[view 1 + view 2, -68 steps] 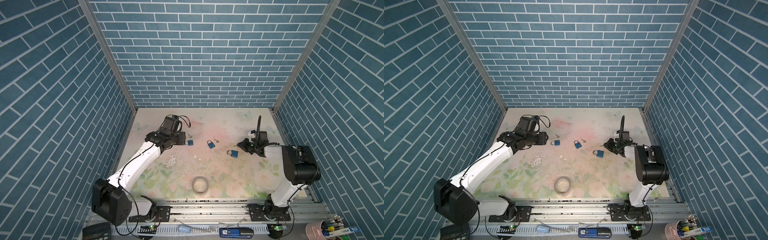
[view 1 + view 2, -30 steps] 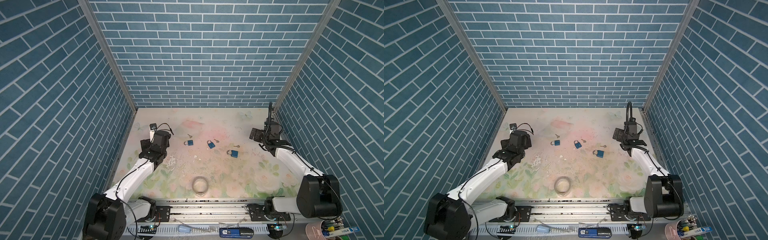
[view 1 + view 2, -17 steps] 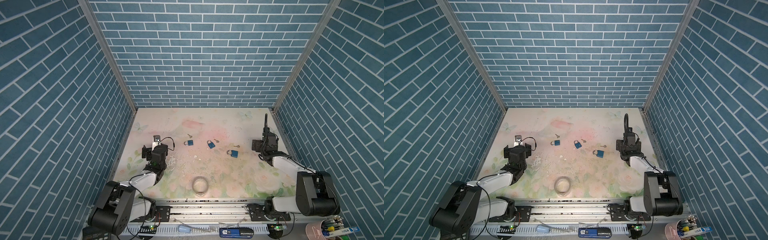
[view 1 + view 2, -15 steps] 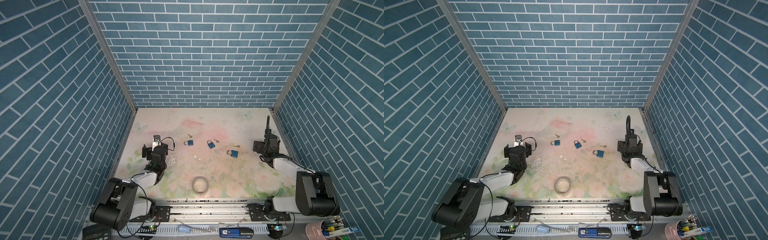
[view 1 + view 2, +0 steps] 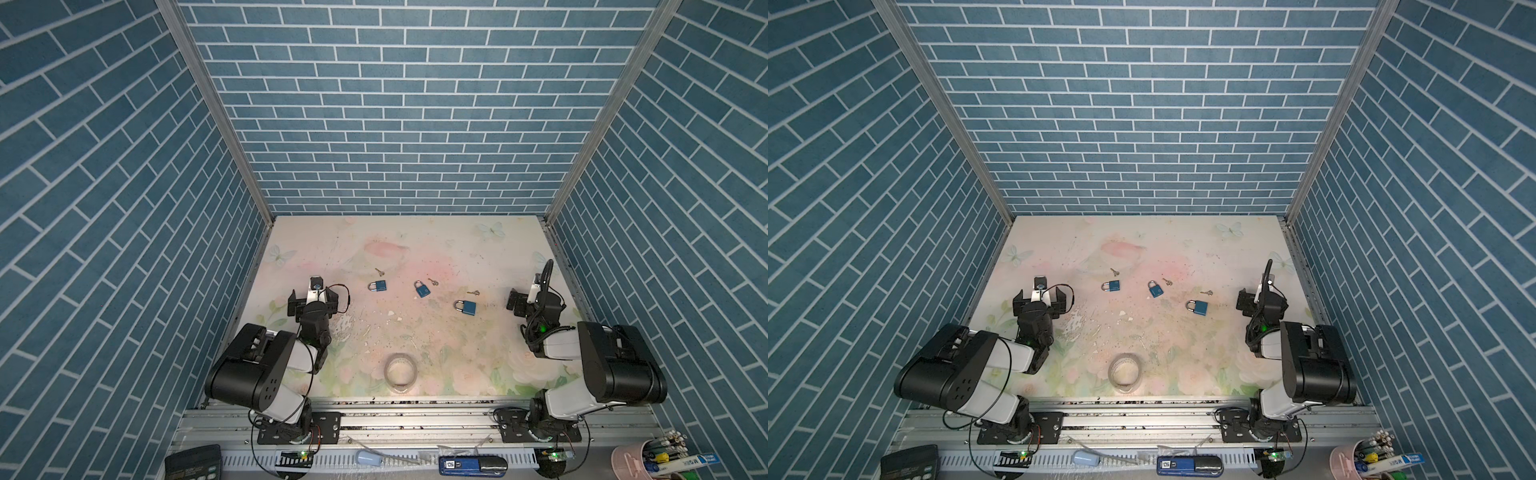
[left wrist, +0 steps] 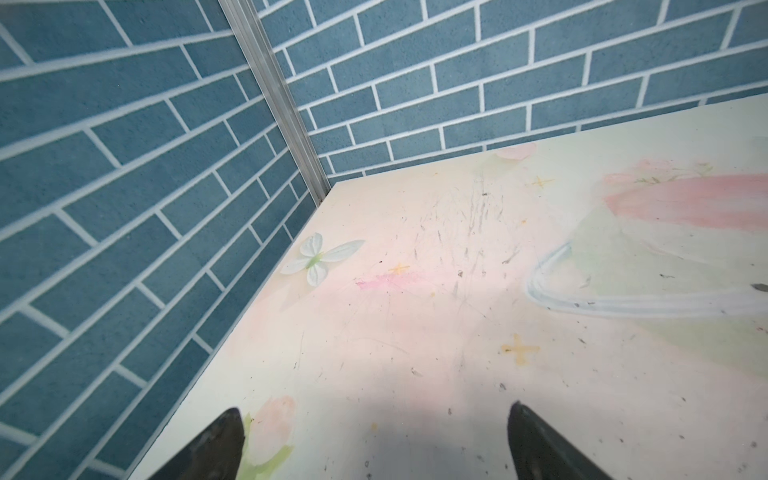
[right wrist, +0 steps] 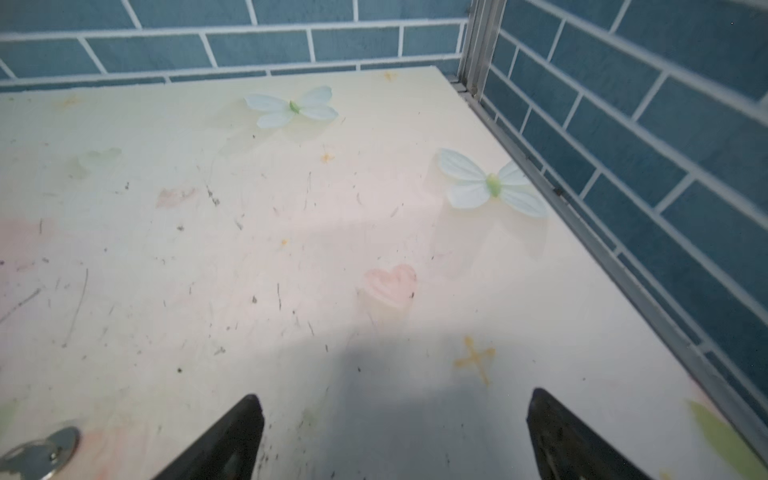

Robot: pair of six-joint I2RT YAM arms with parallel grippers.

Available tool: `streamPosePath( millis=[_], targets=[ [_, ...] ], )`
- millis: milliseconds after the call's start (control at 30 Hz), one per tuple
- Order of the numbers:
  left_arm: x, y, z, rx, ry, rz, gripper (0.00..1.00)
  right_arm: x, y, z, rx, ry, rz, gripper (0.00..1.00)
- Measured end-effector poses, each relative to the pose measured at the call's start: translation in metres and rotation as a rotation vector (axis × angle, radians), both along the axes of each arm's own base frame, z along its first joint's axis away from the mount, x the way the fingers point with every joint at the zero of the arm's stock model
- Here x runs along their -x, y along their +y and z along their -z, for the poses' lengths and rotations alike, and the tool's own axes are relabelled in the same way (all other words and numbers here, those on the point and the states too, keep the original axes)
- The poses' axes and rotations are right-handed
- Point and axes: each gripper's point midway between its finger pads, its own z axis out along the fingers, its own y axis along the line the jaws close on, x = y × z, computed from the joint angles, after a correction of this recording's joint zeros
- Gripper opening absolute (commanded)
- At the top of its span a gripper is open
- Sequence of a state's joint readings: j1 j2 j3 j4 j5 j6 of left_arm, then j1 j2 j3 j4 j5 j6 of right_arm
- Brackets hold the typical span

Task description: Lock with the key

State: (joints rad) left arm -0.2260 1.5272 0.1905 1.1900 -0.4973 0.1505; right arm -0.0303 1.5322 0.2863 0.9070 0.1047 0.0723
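- A tape roll [image 5: 400, 372] lies nearest me on the surface [image 5: 457, 249].
- My left tool [image 5: 312, 297] and right tool [image 5: 535, 299] sit at opposite sides, jaws spread wide, holding nothing.
- Three blue padlocks [image 5: 422, 289] lie between them, well apart from both.
- A small key [image 5: 473, 292] lies just beyond each padlock.

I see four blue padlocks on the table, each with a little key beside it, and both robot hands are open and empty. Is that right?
Not quite. There are three blue padlocks, not four, as both top views show: the left padlock, middle padlock and right padlock. Each does have a little key beside it, and the left hand and right hand are open and empty.
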Motion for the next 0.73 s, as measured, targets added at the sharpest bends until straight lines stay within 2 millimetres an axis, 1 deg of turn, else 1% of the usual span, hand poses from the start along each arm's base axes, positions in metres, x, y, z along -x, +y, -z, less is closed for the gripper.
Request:
streamPosePath(
  millis=[67,133,200,267,333,433,533,733],
  targets=[
    [-0.002,-0.001,-0.004,0.008,-0.020,0.013,1.00,-0.002,0.002,-0.003,-0.006,-0.017,-0.014,0.99],
    [-0.005,-0.003,-0.007,0.018,-0.042,0.033,1.00,-0.006,0.002,-0.011,-0.005,-0.052,-0.015,0.99],
    [-0.007,-0.004,-0.004,0.020,-0.037,0.043,0.99,-0.007,0.002,-0.019,-0.003,-0.097,-0.013,0.99],
    [-0.007,-0.006,-0.002,0.020,-0.029,0.054,0.99,-0.004,0.002,-0.024,-0.001,-0.133,-0.012,0.99],
    [-0.008,-0.006,-0.003,0.023,-0.036,0.059,1.00,0.001,0.002,-0.023,0.000,-0.140,-0.010,0.99],
    [-0.008,-0.008,-0.002,0.024,-0.036,0.067,1.00,-0.001,0.001,-0.025,0.002,-0.147,-0.006,0.99],
    [-0.008,-0.008,-0.002,0.025,-0.035,0.070,0.99,-0.007,0.000,-0.029,0.004,-0.148,0.001,0.99],
    [-0.008,-0.008,-0.002,0.025,-0.036,0.070,1.00,-0.030,0.005,-0.043,0.007,-0.141,-0.014,0.99]
  ],
)
